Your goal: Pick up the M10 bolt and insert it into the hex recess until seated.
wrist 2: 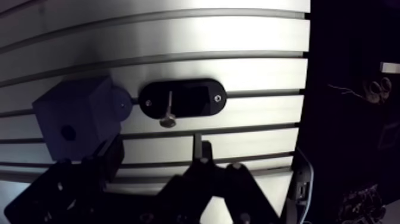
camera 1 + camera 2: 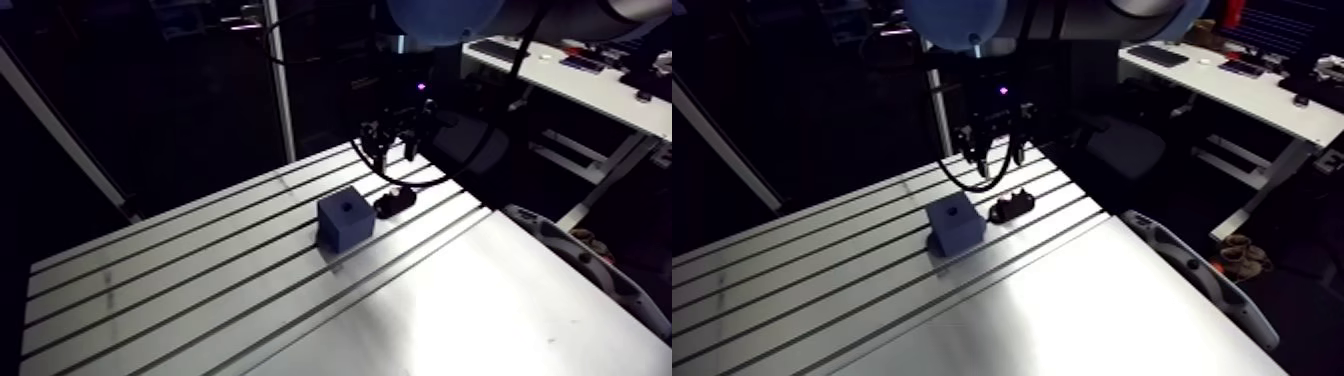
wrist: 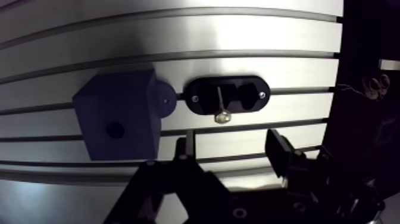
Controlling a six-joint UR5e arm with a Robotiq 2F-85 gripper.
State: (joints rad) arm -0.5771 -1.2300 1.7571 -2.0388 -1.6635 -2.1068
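M10 bolt (image 3: 220, 104) at rest in its holder, not gripped. Entries from largest down.

Table (image 2: 200, 290): slotted aluminium, slots running past both parts. Bright glare on the bare surface.

Gripper (image 3: 234, 146): hangs over the table's far side in the arm view, above the holder. Wrist view: the two fingers stand wide apart with nothing between them and touch nothing. Bolt and holder lie just ahead of the fingertips.

Blue block (image 3: 119, 122): sits on the table beside the holder, to one side of the gripper. Dark hex recess (image 3: 113, 128) in the face toward the wrist camera; the recess looks unfilled. A round dark tab (image 3: 163, 98) juts from the block's base toward the holder.

Black oval holder (image 3: 250, 98): flat on the table, near the block, a small screw at each end. Cannot tell whether it touches the tab.

Bolt: stands upright in the holder, head up. Shank points down into the holder. The pale metal head is raised above the holder.
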